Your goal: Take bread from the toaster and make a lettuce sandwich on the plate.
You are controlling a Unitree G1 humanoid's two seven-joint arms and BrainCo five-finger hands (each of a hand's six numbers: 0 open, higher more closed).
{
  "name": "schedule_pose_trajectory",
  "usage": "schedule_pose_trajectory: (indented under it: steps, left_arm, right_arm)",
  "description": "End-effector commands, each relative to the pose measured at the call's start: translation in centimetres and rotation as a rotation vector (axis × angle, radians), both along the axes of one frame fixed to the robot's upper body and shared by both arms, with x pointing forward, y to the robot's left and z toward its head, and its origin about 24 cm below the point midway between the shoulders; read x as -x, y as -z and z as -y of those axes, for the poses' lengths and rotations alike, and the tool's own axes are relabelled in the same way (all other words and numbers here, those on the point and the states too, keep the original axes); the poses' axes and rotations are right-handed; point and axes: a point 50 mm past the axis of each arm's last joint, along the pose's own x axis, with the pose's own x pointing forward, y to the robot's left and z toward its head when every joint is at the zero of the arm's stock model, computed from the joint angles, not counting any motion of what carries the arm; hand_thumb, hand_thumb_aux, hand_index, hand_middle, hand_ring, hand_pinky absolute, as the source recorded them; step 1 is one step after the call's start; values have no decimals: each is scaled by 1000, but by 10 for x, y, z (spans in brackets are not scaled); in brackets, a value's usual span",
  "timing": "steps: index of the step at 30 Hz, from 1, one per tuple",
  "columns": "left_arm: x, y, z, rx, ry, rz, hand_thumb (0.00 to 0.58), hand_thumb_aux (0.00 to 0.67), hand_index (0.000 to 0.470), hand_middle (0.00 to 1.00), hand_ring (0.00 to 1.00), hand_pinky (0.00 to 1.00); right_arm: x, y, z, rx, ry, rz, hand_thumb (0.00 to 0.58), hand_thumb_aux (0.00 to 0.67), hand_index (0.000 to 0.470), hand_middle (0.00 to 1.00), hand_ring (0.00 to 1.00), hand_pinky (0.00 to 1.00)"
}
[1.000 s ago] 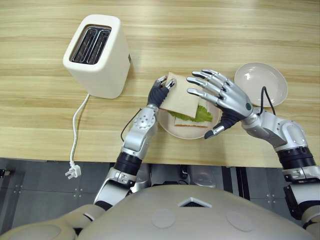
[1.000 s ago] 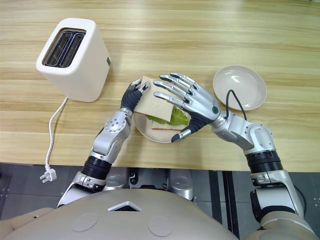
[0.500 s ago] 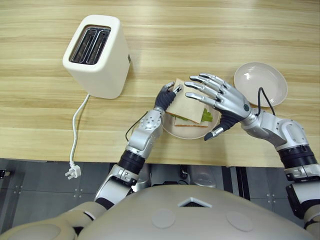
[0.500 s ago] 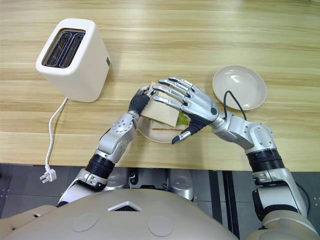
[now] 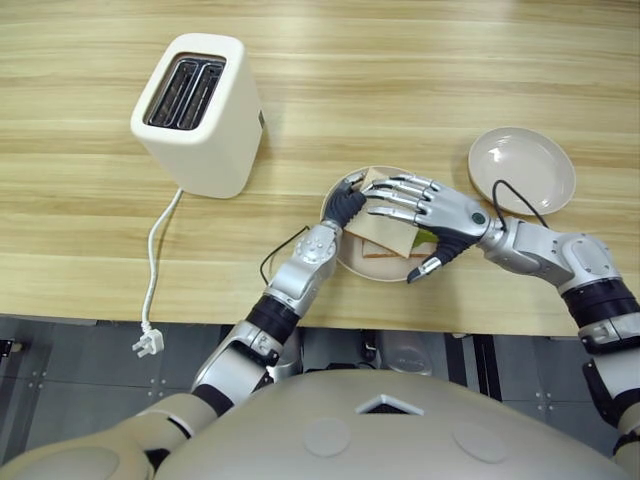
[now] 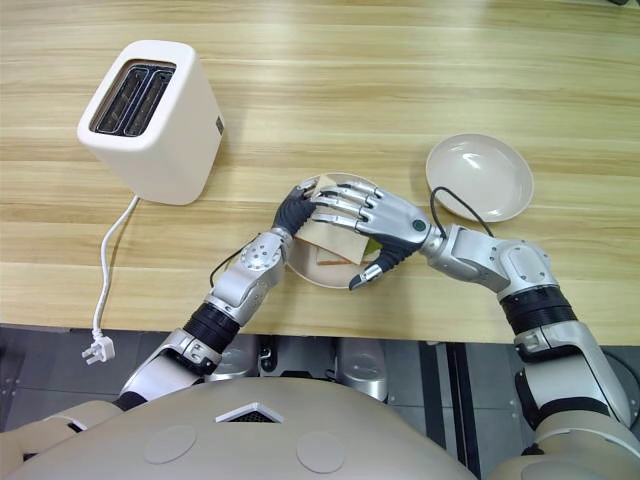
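Note:
A white plate [image 5: 352, 268] near the table's front edge holds a bottom bread slice, green lettuce [image 5: 426, 238] and a top bread slice [image 5: 386, 232] lying on them. My left hand [image 5: 346, 205] is at the plate's left side, its fingers pinching the top slice's left edge. Spread flat, my right hand [image 5: 432, 206] holds its fingers above the top slice [image 6: 334, 238]. The white toaster [image 5: 196, 110] stands at the back left with both slots showing dark.
An empty shallow bowl [image 5: 522, 168] sits to the right of the plate, close to my right forearm. The toaster's white cord [image 5: 152, 285] runs to the front edge and its plug [image 5: 143, 346] hangs off the table. Bare wood stretches behind the plate.
Both hands came down with the top slice, which was tilted above the plate and now lies over the lettuce. The right hand's fingers have lowered toward it.

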Motion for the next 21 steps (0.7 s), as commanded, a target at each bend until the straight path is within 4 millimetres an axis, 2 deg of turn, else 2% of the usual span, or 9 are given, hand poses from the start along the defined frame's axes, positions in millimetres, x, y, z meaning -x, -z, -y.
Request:
schedule_pose_trajectory:
  steps: [1,8,11,12,14,15,16,17,21]
  left_arm:
    - [10,-22,59,214,10,-63,580,670,460,1000,1000,1000]
    - [0,-22,41,167,-58,-20,579,646,444,1000,1000,1000]
    - [-7,-24,26,134,-111,26,527,468,321,1000,1000,1000]
    - [-9,-26,21,119,-123,47,449,352,242,1000,1000,1000]
    - [-13,-31,14,92,-145,89,0,0,0,996,996,996]
    - [-15,-33,10,81,-162,108,0,0,0,655,655,655]
    - [-17,-35,5,71,-179,124,0,0,0,655,655,655]
    - [-19,-37,0,63,-196,141,0,0,0,353,353,353]
    - [-22,-41,-16,45,-238,176,0,0,0,208,208,208]
  right_arm:
    - [0,29,25,236,128,-228,0,0,0,0,0,0]
    - [9,35,37,348,188,-405,0,0,0,0,0,0]
    - [11,38,41,398,215,-464,0,0,0,0,0,0]
    - [11,38,42,404,222,-472,0,0,0,0,0,0]
    - [11,39,41,403,232,-478,0,0,0,0,0,0]
    - [10,39,41,401,238,-476,0,0,0,0,0,0]
    - [10,39,40,399,242,-472,0,0,0,0,0,0]
    - [9,40,39,395,243,-466,0,0,0,0,0,0]
    - [6,39,39,389,260,-449,0,0,0,0,0,0]
